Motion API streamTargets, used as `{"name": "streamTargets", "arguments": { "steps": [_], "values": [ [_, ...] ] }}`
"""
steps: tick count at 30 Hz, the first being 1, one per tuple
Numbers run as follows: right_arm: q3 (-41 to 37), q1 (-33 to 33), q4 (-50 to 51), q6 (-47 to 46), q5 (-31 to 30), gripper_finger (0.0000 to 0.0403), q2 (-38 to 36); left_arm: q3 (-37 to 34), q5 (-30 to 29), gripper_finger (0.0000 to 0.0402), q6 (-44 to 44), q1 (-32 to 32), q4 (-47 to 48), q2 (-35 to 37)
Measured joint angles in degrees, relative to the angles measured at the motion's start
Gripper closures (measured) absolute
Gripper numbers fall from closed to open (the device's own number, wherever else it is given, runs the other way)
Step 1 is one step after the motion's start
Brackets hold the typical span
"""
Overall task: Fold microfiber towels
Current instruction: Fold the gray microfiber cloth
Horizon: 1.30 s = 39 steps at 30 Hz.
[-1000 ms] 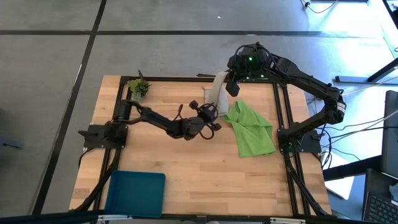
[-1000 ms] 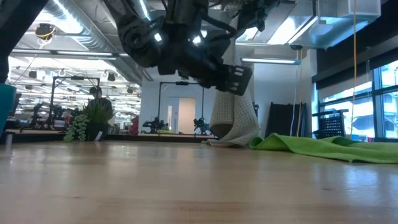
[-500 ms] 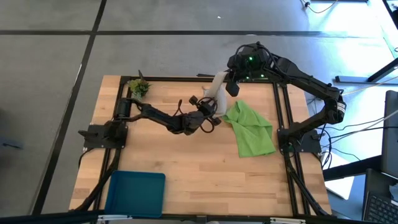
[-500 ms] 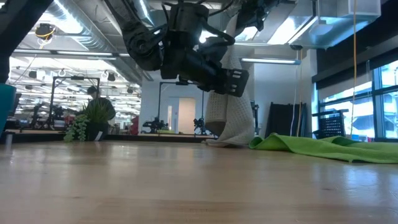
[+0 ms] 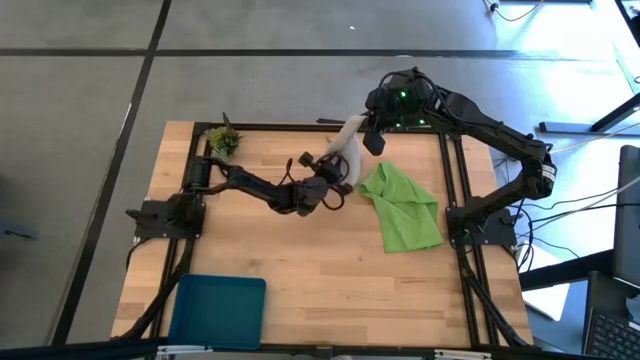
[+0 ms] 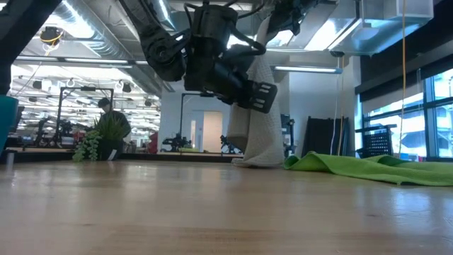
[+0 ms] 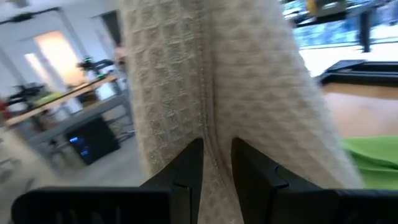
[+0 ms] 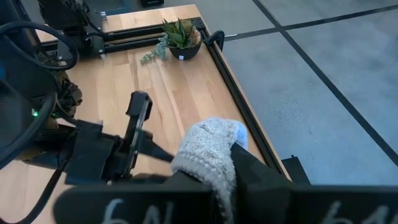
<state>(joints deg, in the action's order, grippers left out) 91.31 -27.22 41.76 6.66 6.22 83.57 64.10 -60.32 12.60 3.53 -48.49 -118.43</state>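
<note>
Grey towel hangs pinched by the right end effector up top, left end effector lower and still part open. Looks like spreading it on the counter comes next.

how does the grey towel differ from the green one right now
The grey towel hangs upright, lifted off the table; the green towel lies crumpled on the wood. The grey towel is pinched by the right gripper only; nothing holds the green towel. Both are unfolded cloths.
</note>
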Motion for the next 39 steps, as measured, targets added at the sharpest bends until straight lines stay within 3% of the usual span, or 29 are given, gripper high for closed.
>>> {"name": "streamTargets", "arguments": {
  "steps": [16, 26, 31, 39],
  "values": [
    [0.0, 0.01, 0.04, 0.03, 0.02, 0.0397, 0.0, -0.02, -5.13, 0.0327, 2.93, 1.85, 1.44, 0.04],
    [0.0, 0.02, 0.04, 0.45, 0.01, 0.0397, 0.0, -0.02, -5.0, 0.0327, -6.82, 4.17, 12.26, 0.09],
    [0.0, 0.01, 0.03, 0.44, 0.01, 0.0397, 0.0, -0.02, -1.3, 0.0327, -7.92, 5.08, 14.48, 0.09],
    [0.0, 0.01, -0.2, 0.2, 0.01, 0.0397, 0.0, -0.02, 9.89, 0.0327, -8.04, 6.4, 15.22, 0.09]
  ]
}}
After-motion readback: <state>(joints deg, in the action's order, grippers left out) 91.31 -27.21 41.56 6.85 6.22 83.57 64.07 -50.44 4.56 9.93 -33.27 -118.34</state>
